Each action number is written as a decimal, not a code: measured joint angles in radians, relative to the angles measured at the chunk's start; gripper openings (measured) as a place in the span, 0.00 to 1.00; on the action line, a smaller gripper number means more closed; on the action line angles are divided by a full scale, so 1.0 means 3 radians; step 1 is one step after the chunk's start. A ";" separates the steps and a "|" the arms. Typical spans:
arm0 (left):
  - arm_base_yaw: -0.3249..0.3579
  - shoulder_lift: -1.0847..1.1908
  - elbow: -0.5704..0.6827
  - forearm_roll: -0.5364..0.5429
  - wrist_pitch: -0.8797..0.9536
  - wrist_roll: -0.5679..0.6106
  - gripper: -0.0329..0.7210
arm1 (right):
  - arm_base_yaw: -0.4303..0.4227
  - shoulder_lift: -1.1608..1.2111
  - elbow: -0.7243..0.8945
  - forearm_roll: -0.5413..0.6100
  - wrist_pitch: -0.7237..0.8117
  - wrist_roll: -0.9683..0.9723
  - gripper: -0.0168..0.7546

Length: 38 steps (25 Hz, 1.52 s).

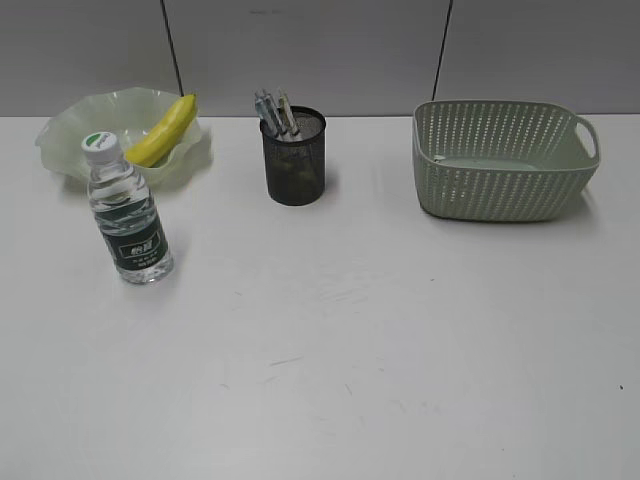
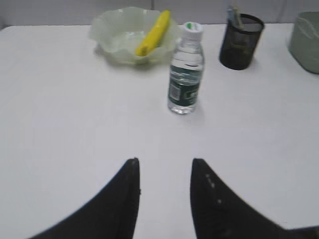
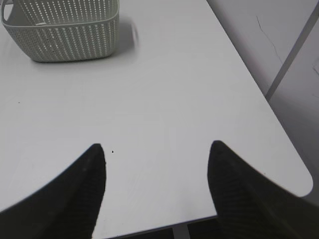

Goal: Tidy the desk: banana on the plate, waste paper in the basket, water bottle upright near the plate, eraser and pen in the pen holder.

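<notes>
The yellow banana (image 1: pixel 166 130) (image 2: pixel 154 33) lies in the wavy-rimmed green plate (image 1: pixel 80 120) (image 2: pixel 112 30) at the back left of the white desk (image 1: pixel 350 330). Just in front of the plate the water bottle (image 1: pixel 128 214) (image 2: pixel 186 69) stands upright. The black mesh pen holder (image 1: pixel 294 157) (image 2: pixel 240 42) has pens sticking out; the eraser is not visible. The green basket (image 1: pixel 500 160) (image 3: pixel 62 30) sits back right; the waste paper is hidden. My left gripper (image 2: pixel 164 164) is partly open and empty, well short of the bottle. My right gripper (image 3: pixel 157 147) is open and empty near the desk's front right edge.
The desk's right edge and rounded front corner (image 3: pixel 299 174) show in the right wrist view, with a grey wall behind. Neither arm appears in the exterior view. Grey partition panels (image 1: pixel 320 50) stand behind the desk.
</notes>
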 joint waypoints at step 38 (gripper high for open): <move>0.0818 0.0000 0.0000 -0.0001 -0.0001 0.0000 0.36 | 0.0377 0.0000 0.0000 0.0003 0.0000 0.0000 0.68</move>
